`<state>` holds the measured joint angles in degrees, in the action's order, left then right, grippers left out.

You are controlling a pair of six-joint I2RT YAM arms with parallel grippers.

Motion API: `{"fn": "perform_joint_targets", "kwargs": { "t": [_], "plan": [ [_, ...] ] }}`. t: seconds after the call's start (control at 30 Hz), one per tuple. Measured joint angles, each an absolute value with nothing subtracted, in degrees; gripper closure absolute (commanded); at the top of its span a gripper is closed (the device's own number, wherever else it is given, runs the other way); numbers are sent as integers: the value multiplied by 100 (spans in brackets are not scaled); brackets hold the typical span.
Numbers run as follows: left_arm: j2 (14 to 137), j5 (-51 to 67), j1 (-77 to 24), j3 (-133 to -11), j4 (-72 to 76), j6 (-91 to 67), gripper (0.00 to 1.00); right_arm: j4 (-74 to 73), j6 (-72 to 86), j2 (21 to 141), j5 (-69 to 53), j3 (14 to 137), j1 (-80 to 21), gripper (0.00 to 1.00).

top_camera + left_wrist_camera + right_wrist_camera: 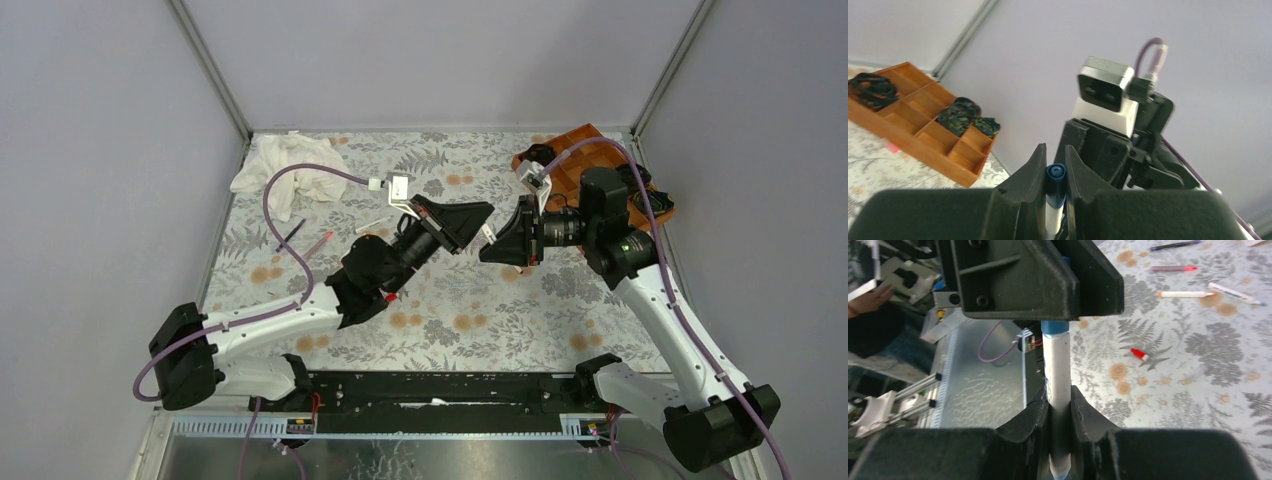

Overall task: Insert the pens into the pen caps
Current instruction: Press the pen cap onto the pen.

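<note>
meeting tip to tip above the flowered table [480, 320], the two grippers share one pen between them. the right gripper [1060, 397] is pinching a white pen [1057, 370] by its barrel, fingers pressed against both sides. the barrel runs straight out ahead of its fingertips to a blue end that goes out of sight under the left gripper's black body. the left gripper [1055, 159] has its fingers pressed against a blue pen cap [1055, 173]. the cap's round end shows just inside the fingertips, with white below it, nearer the palm. whether the pen is fully seated in the cap i cannot tell. ahead and to the right of the left fingertips stands the right gripper's body with its camera. on the table off to the right of the right gripper's fingers lies a red cap [1138, 354], on its own. further out on that side lie an orange-tipped pen [1183, 293], a blue-tipped pen [1235, 293] just beside it, a red-tipped pen [1173, 268] and a dark pen [1175, 245]. off to the left of the left gripper's fingers, a wooden tray [918, 150] holds dark rosettes [959, 114] in some of its compartments.
</note>
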<state>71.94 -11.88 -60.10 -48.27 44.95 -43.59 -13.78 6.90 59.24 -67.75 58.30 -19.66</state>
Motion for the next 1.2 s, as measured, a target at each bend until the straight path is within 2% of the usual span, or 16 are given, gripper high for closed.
{"fn": "perform_joint_targets", "kwargs": {
  "t": [0.27, 0.53, 0.73, 0.93, 1.2],
  "plan": [
    [7404, -2084, -6202, -5411, 3227, -4558, 100, -2231, -237, 5854, -5655, 6049, -2016, 100],
    [7721, -2383, -6263, -5435, 3092, -4788, 100, -2810, -493, 5870, -5024, 6060, -2045, 100],
    [7699, -2539, -6372, -5085, 3852, -4781, 100, -2602, 45, 5927, -5531, 5977, -1942, 100],
    [7699, -2613, -6436, -4814, 4657, -4786, 100, -1260, 1297, 6073, -6794, 5548, -1767, 100],
    [7625, -2438, -6458, -4672, 4989, -4812, 100, -1133, 1295, 6108, -7133, 5570, -1712, 100]
  ]
}}
